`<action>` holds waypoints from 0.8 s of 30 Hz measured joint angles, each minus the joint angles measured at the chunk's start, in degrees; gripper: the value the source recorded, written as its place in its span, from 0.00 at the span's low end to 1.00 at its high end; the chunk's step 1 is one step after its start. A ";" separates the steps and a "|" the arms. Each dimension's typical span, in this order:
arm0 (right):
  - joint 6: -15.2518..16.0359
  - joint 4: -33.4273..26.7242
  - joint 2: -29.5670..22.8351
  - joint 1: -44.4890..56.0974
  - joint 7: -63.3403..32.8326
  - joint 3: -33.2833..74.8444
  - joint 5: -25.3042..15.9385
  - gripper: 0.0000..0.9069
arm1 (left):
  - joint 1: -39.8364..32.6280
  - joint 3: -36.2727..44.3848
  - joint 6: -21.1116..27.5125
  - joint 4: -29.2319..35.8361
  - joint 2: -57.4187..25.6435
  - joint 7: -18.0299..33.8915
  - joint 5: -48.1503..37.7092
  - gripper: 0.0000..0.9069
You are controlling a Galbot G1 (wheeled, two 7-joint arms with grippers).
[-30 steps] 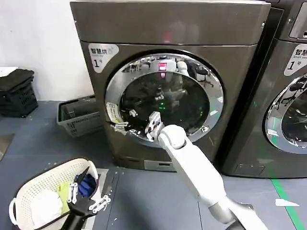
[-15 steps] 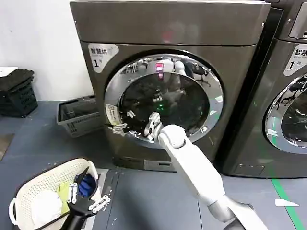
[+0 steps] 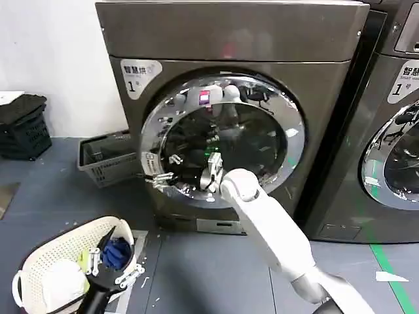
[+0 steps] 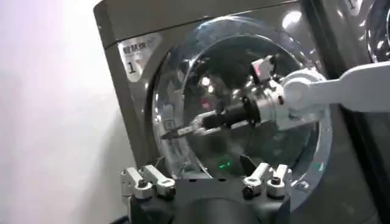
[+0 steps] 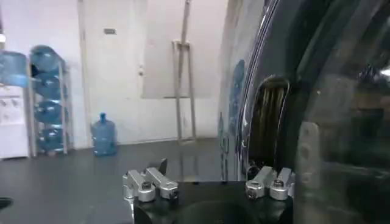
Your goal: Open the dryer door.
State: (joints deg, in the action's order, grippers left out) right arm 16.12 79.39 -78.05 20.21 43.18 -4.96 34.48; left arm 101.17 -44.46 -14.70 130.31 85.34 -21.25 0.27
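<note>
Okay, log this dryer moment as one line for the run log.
task: open dryer door | right gripper: at left edge of dryer door | door: ajar | left gripper: parked low over white basket

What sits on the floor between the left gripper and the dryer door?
In the head view, bare grey floor separates the left gripper, low over the white basket, from the dryer door. The grey crate sits off to the side.
</note>
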 joint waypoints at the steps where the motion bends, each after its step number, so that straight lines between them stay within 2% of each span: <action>1: 0.14 0.51 0.40 0.08 0.13 -0.12 0.53 1.00 | 0.02 -0.35 0.12 0.00 -0.11 -0.02 -0.17 1.00; 10: 1.58 5.98 4.46 1.11 2.01 -1.96 5.93 1.00 | -0.26 -3.26 1.61 0.48 -1.20 -0.24 -2.19 1.00; 17: 3.84 10.56 8.11 2.05 3.21 -3.39 10.30 1.00 | -1.40 -6.65 3.03 0.49 -2.56 -0.41 -5.34 1.00; 24: 4.49 13.84 10.42 2.50 4.67 -4.05 11.91 1.00 | -2.99 -9.59 4.50 -0.01 -3.43 -0.89 -7.91 1.00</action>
State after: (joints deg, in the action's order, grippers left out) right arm 20.61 93.22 -67.63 22.70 47.85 -9.01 46.39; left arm 98.19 -54.04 -10.20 130.30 81.91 -22.14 -7.65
